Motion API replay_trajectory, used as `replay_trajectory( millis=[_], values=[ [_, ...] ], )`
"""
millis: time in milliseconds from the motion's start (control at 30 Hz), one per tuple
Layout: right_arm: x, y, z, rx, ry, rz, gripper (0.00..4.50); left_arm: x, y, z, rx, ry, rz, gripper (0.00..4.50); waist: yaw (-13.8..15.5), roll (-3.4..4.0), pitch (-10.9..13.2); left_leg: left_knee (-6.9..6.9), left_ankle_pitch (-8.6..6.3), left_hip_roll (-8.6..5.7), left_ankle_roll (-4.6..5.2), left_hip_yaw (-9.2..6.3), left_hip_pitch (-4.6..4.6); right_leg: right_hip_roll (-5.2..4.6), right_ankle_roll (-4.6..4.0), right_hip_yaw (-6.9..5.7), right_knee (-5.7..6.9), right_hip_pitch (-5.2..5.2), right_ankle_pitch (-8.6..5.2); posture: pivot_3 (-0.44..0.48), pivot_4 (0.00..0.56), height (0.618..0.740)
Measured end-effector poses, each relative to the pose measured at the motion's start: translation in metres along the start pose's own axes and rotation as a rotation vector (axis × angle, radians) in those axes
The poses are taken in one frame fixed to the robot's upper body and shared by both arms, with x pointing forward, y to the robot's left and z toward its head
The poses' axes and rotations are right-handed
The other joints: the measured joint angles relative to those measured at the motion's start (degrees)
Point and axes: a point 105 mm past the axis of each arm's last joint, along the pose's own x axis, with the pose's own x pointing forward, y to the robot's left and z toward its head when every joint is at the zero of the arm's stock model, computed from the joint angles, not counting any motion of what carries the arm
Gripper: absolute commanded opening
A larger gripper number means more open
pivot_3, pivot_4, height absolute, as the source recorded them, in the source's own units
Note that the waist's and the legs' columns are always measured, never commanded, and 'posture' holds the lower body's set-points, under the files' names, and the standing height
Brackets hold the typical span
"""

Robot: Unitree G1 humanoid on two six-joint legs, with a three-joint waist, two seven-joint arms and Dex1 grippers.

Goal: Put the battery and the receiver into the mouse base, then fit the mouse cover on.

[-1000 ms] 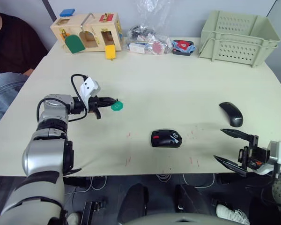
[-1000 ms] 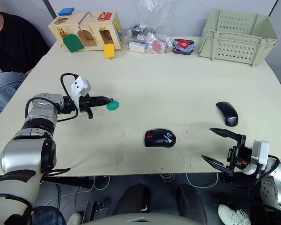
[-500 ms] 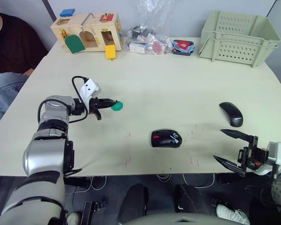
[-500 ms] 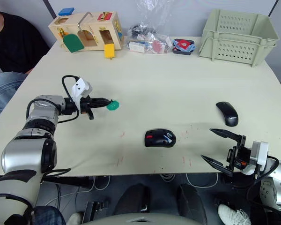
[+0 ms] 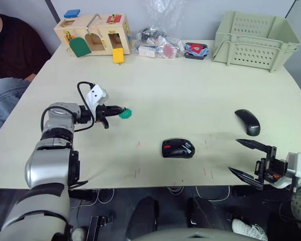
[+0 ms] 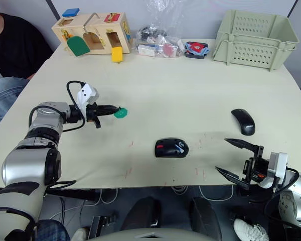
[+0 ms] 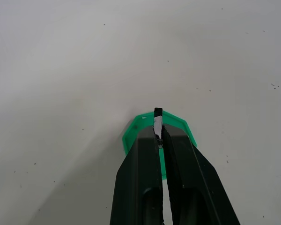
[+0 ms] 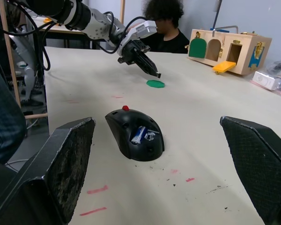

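The mouse base point(image 5: 178, 148) lies near the table's front middle, with its red wheel and red parts showing. In the right wrist view the blue battery point(image 8: 138, 135) sits inside it. The glossy mouse cover point(image 5: 248, 122) lies to the right, apart from the base. My left gripper point(image 5: 121, 109) hovers at the left over a green disc point(image 5: 125, 114). It is shut on a tiny black and silver receiver point(image 7: 158, 124) that pokes out between the fingertips. My right gripper point(image 5: 234, 155) stands wide open at the front right edge, holding nothing, its fingers point(image 8: 70, 154) pointing toward the base.
At the back of the table stand a wooden toy house point(image 5: 93, 34), plastic bags of small items point(image 5: 158, 45), a dark pouch point(image 5: 195, 50) and a pale green crate point(image 5: 255, 39). A person in dark clothes point(image 5: 12, 47) sits at the far left.
My left gripper has sunk slightly over the green disc, still holding the receiver. Nothing else has moved.
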Motion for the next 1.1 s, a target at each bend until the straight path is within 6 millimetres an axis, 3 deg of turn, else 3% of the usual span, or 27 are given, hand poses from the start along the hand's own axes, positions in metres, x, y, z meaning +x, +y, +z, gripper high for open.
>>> replay_trajectory(
  millis=[433, 533, 767, 1100],
  values=[
    [0.0004, -0.0008, 0.0002, -0.003, 0.002, -0.005, 4.5, 0.0018, -0.0009, 0.0003, -0.001, -0.002, -0.004, 0.06, 0.0, 0.0, 0.0, 0.0, 0.0, 0.0, 0.0, 0.0, 0.0, 0.0, 0.0, 0.0, 0.0, 0.0, 0.0, 0.0, 0.15, 0.74],
    [0.0003, -0.0007, 0.0001, -0.003, 0.003, -0.004, 4.5, 0.0024, -0.0013, 0.0002, -0.004, -0.002, -0.006, 1.03, 0.0, 0.0, 0.0, 0.0, 0.0, 0.0, 0.0, 0.0, 0.0, 0.0, 0.0, 0.0, 0.0, 0.0, 0.0, 0.0, 0.15, 0.74],
    [0.0003, 0.0, 0.0, -0.003, 0.003, 0.002, 4.5, 0.0024, -0.0012, 0.0, -0.006, -0.002, -0.004, 4.43, 0.0, 0.0, 0.0, 0.0, 0.0, 0.0, 0.0, 0.0, 0.0, 0.0, 0.0, 0.0, 0.0, 0.0, 0.0, 0.0, 0.15, 0.74],
    [0.0003, 0.0002, -0.0002, -0.003, 0.005, 0.003, 4.5, 0.0001, 0.0006, -0.0001, -0.005, -0.001, 0.005, 4.43, -0.01, 0.0, 0.0, 0.0, 0.0, 0.0, 0.0, 0.0, 0.0, 0.0, 0.0, 0.0, 0.0, 0.0, 0.0, 0.0, 0.15, 0.74]
  ],
)
